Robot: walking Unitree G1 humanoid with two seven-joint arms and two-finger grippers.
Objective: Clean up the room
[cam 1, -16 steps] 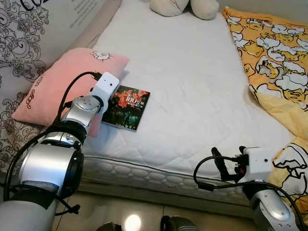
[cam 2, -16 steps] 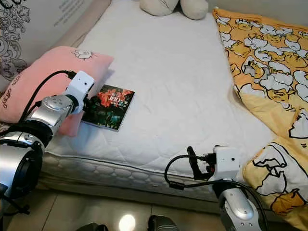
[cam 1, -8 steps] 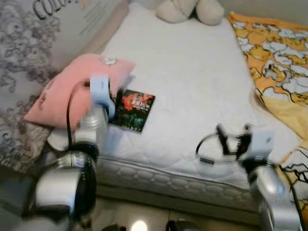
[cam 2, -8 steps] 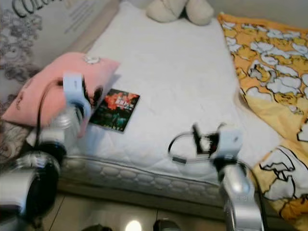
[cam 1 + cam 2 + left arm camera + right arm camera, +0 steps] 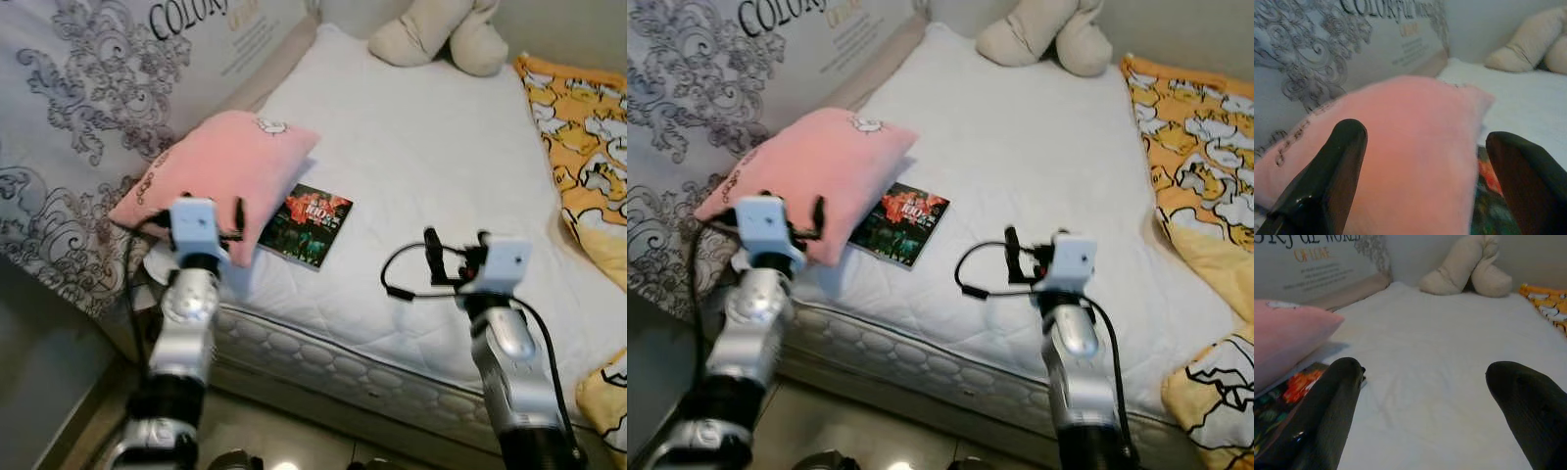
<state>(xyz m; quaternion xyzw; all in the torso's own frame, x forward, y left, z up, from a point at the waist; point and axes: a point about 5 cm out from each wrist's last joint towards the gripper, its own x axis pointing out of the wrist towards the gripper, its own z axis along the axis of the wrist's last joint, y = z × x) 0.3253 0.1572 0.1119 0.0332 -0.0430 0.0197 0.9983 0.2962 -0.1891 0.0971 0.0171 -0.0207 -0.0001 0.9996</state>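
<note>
While you are looking down from the head camera, the white mattress point(image 5: 431, 186) is your landmark: a pink pillow point(image 5: 220, 176) is lying at its left edge, a dark book point(image 5: 312, 224) is lying flat just beside the pillow, touching it, a beige plush toy point(image 5: 441, 39) is sitting at the far end, and a yellow blanket point(image 5: 588, 137) is covering the right side. Your left wrist camera is showing the left gripper point(image 5: 1425, 181) spread wide, holding nothing, facing the pillow. Your right wrist camera is showing the right gripper point(image 5: 1425, 411) equally wide, empty, hovering over the mattress near the book point(image 5: 1283, 391).
</note>
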